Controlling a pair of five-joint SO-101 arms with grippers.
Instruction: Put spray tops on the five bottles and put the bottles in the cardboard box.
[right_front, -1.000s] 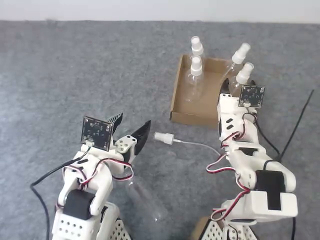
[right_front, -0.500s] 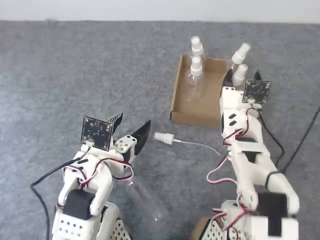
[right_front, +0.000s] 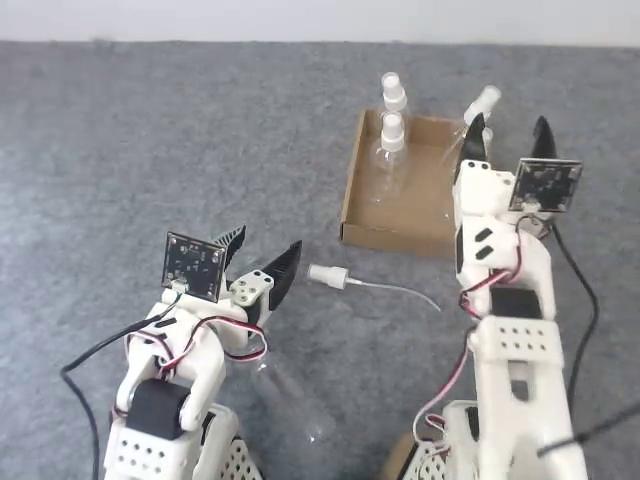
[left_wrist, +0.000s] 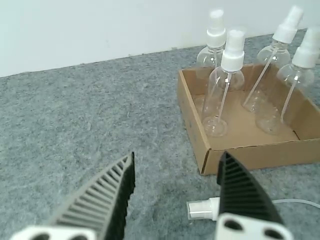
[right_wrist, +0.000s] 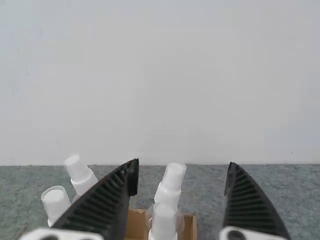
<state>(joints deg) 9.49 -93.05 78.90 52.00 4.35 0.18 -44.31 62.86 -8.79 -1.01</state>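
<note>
Jaws wide, empty: our right gripper (right_front: 510, 130) over capped clear plastic bottles (right_front: 386, 160) in brown cardboard box (right_front: 350, 195); left gripper (right_front: 267, 242) just beside loose white spray top (right_front: 328, 275), we judge next pick.

Grey felt-like surface (right_front: 150, 130) covers the whole work area, meeting a plain white wall (right_front: 300, 18) at its far edge.

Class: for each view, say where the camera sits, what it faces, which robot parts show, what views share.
High view: above the table, looking down on both arms, cardboard box, spray top.
Left wrist view: on left arm, facing the box past open left gripper.
Right wrist view: on right arm, facing the wall past open right gripper.
All show bottles.
</note>
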